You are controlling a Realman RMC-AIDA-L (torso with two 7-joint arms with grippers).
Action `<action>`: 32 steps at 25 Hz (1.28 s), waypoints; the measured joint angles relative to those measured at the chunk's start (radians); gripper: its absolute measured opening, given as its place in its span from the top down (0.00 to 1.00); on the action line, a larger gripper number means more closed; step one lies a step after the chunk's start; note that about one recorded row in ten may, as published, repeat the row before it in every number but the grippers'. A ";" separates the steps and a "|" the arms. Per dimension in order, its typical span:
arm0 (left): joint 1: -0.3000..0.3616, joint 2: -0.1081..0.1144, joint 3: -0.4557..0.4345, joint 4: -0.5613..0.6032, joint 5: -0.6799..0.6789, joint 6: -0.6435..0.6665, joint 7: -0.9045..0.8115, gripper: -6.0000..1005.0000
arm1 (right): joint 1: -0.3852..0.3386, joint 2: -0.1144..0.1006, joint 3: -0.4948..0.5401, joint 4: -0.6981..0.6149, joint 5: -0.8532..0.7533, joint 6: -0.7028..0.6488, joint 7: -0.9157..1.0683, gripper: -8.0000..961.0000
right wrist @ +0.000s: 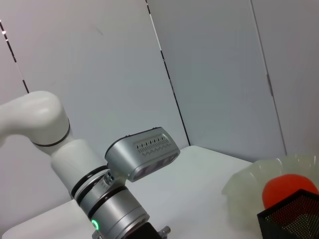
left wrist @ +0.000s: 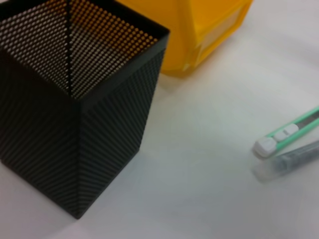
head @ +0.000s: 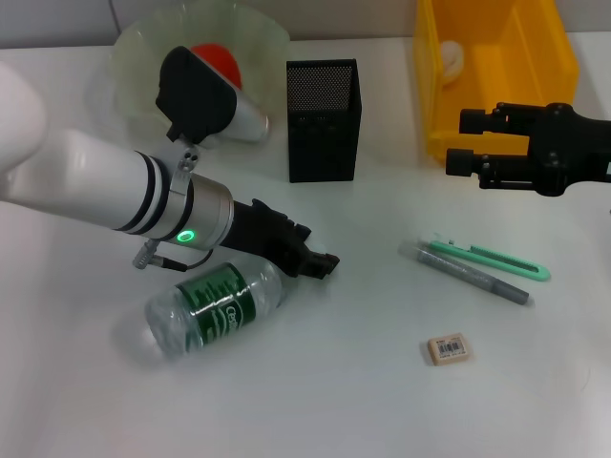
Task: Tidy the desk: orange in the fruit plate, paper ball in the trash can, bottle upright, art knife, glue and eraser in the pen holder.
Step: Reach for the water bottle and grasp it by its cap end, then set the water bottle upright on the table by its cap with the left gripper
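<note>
- Two arms are over the desk (head: 382,401). We see the left gripper (head: 320,262) low over the middle of the desk, just beside the neck end of the bottle (head: 215,310); its claw is apart.
- The bottle lies on its side toward the left part of the near edge, its green label facing up.
- The right gripper (head: 458,141) hovers near the far right corner, in front of the trash can (head: 496,76). Its two fingers stand apart, with nothing between them.
- The trash can stands at the far right corner, with a pale crumpled thing inside that we take for the paper ball (head: 451,57).
- The orange (head: 218,59) sits in the fruit plate (head: 134,57) at the far left corner, partly hidden by the left arm.
- The pen holder (head: 323,119) stands upright at the middle of the far edge, between plate and can.
- The art knife (head: 492,258) and the glue (head: 468,272) lie flat side by side on the right part of the desk, very close together.
- The eraser (head: 448,348) lies flat nearer to the near edge, apart from them.
</note>
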 joint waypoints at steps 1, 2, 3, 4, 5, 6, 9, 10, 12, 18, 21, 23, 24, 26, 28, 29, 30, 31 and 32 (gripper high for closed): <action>-0.001 0.000 0.005 0.002 0.004 0.000 0.001 0.28 | 0.000 0.000 0.001 0.000 0.000 0.000 0.000 0.23; -0.003 0.000 0.009 0.005 0.006 0.002 0.003 0.28 | 0.000 0.000 0.002 0.000 0.000 0.001 0.000 0.23; -0.004 0.000 0.012 0.009 0.009 0.005 0.007 0.28 | 0.000 0.000 0.002 0.000 0.000 0.001 0.000 0.23; -0.005 0.000 0.013 0.013 0.010 0.008 0.012 0.28 | 0.000 0.000 0.003 0.000 0.000 0.001 0.000 0.23; -0.004 0.000 0.012 0.019 0.012 0.012 0.017 0.36 | -0.001 0.000 0.003 0.000 0.000 0.002 0.000 0.23; -0.003 0.000 0.011 0.027 0.014 0.015 0.020 0.43 | -0.002 0.000 0.003 0.000 0.000 0.002 0.000 0.23; 0.002 0.002 0.007 0.047 0.014 0.018 0.024 0.50 | -0.005 0.000 0.003 0.000 0.000 0.002 0.000 0.23; 0.006 0.005 0.005 0.063 0.014 0.021 0.025 0.52 | -0.005 0.000 0.003 0.000 0.000 0.001 0.000 0.23; 0.007 0.006 0.005 0.070 0.014 0.027 0.025 0.57 | -0.006 0.000 0.003 0.000 0.000 -0.002 0.000 0.23; 0.027 0.012 -0.033 0.133 0.015 0.078 0.025 0.57 | -0.008 0.000 0.003 0.000 0.002 -0.005 0.001 0.23; 0.061 0.014 -0.095 0.220 0.047 0.116 0.026 0.57 | -0.009 0.000 0.003 0.000 0.006 -0.005 0.003 0.23; 0.094 0.013 -0.147 0.299 0.090 0.139 0.026 0.57 | -0.009 0.000 0.003 0.001 0.006 -0.006 0.004 0.23; 0.104 0.013 -0.163 0.324 0.102 0.144 0.026 0.57 | -0.009 0.000 0.003 0.001 0.006 -0.007 0.005 0.23; 0.127 0.014 -0.204 0.372 0.125 0.149 0.026 0.57 | -0.009 0.000 0.003 0.001 0.006 -0.007 0.005 0.23; 0.156 0.015 -0.280 0.420 0.165 0.150 0.032 0.57 | -0.006 0.001 0.003 -0.001 0.006 -0.008 0.006 0.23; 0.156 0.015 -0.280 0.420 0.165 0.150 0.032 0.57 | -0.006 0.001 0.003 -0.001 0.006 -0.008 0.006 0.23; 0.166 0.014 -0.300 0.437 0.172 0.150 0.042 0.57 | -0.006 0.001 0.003 -0.001 0.006 -0.008 0.006 0.23; 0.166 0.014 -0.300 0.437 0.172 0.150 0.042 0.57 | -0.004 0.001 0.003 -0.001 0.006 -0.008 0.007 0.23; 0.182 0.014 -0.318 0.463 0.176 0.150 0.056 0.57 | -0.001 0.001 0.003 -0.001 0.006 -0.008 0.008 0.23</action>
